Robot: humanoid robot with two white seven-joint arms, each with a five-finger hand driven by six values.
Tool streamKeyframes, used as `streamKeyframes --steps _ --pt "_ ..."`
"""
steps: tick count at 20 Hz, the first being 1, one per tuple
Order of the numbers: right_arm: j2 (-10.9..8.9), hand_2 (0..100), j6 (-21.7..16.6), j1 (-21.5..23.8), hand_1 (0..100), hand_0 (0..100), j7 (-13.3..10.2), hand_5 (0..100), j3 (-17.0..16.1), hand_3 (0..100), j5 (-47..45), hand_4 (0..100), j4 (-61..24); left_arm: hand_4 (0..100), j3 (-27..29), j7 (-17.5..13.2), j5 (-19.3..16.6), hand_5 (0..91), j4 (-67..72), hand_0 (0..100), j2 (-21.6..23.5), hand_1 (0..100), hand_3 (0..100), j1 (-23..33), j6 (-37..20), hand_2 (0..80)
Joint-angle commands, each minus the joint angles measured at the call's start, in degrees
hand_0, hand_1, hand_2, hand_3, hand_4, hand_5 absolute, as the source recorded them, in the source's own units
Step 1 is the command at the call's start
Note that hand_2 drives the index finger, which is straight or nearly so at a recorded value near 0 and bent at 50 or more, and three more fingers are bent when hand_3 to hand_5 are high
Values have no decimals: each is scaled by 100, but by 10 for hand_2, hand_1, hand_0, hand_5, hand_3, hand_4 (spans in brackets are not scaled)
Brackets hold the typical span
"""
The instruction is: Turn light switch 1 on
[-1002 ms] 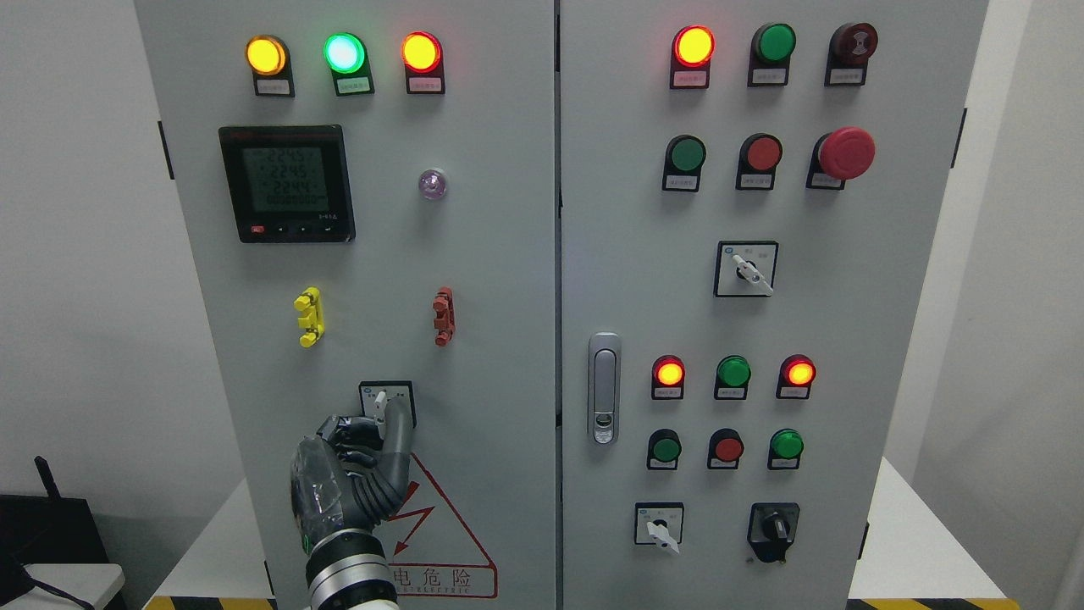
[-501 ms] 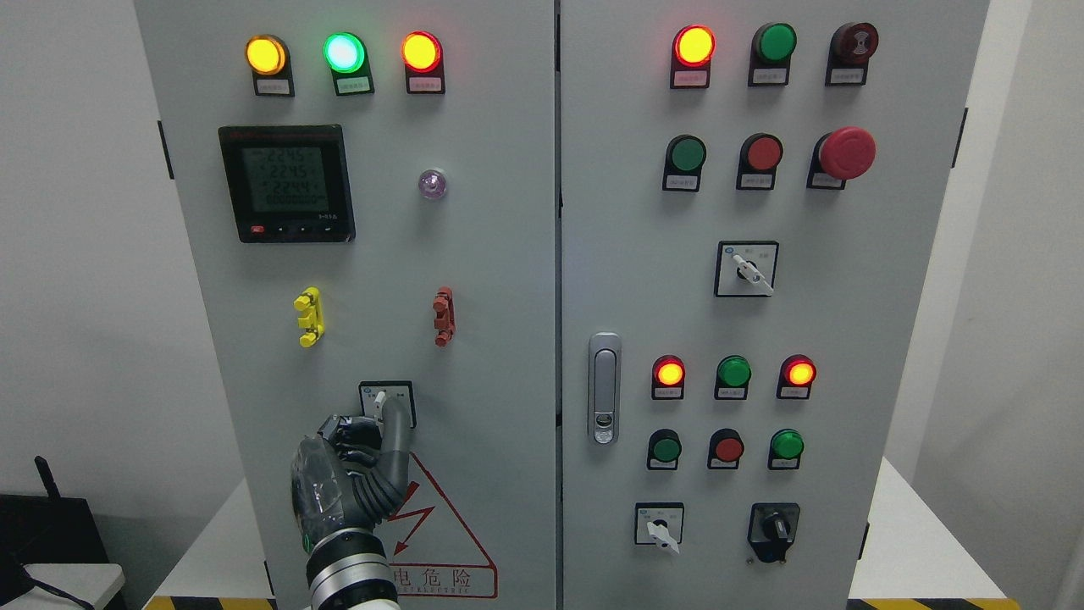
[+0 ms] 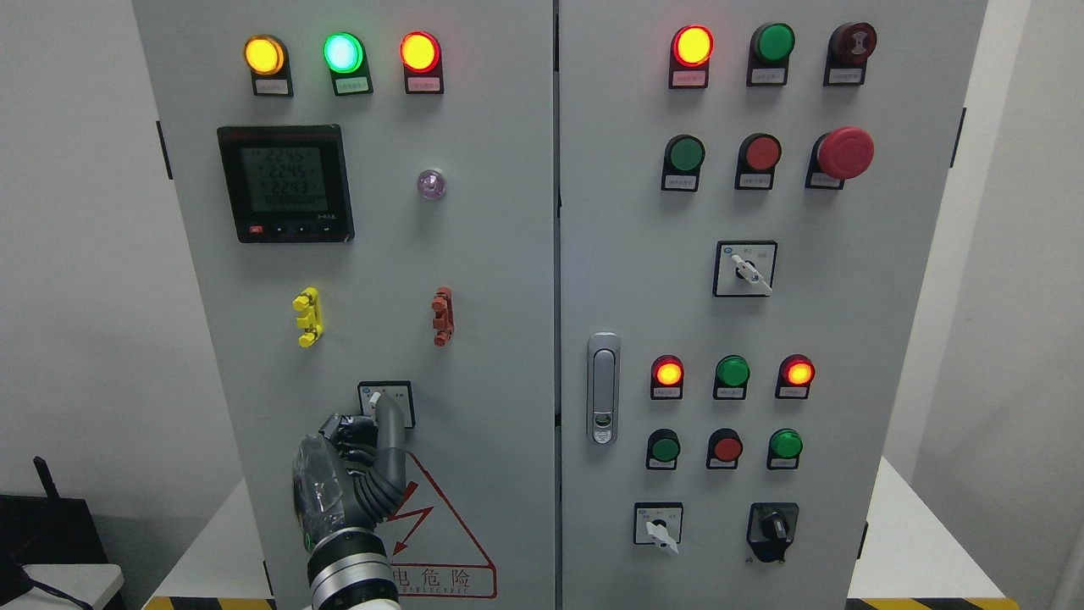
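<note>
Left hand (image 3: 360, 474) up at the lower part of the left cabinet door (image 3: 491, 254), arm coming in from the bottom edge left of middle. Fingers mostly curled in toward the palm, one finger (image 3: 391, 428) stretched up and laid against the switch (image 3: 385, 403), a small rotary selector in a black-framed plate just above the red warning triangle (image 3: 440, 542). The white knob shows only as a sliver at the fingertip's left, the rest is covered, so which way it points is hard to read. Hand holds nothing in a grip; it is pressing or nudging with that one finger. Right hand not in view. Progress, judged: reach is done and contact is made, the turn itself looks to be in hand but not confirmed finished. No lamp near the switch that plainly signals it; the three lamps along the door's top, yellow (image 3: 263, 55), green (image 3: 343, 52) and red (image 3: 419, 52), are lit, and the meter (image 3: 284, 183) shows digits, but I cannot tie any of these to this switch. Left to do: push the knob over to its on position, check it stays there, pull the hand off. Right door (image 3: 889, 296) controls untouched, well apart from the hand.
</note>
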Motion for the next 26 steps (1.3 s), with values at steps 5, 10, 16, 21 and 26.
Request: streamKeyframes --steps 5,10,16,21,26 --pt "0 0 4 0 389 120 -4 0 0 0 -97 0 0 780 5 -4 15 704 -1 656 0 241 735 -2 -29 597" --pt "0 0 4 0 389 120 -4 0 0 0 -105 0 0 783 5 -13 15 708 -9 731 0 181 740 -2 -29 604" --pt "0 0 4 0 389 120 -4 0 0 0 -105 0 0 783 -4 -31 15 711 -9 435 -9 223 741 16 -29 605" --pt "0 0 4 0 389 120 -4 0 0 0 -97 0 0 783 -4 -31 6 726 -18 234 -9 286 742 16 -29 605" --pt "0 0 4 0 389 120 -4 0 0 0 -105 0 0 782 -4 -39 15 729 -27 149 -9 308 740 16 -29 606"
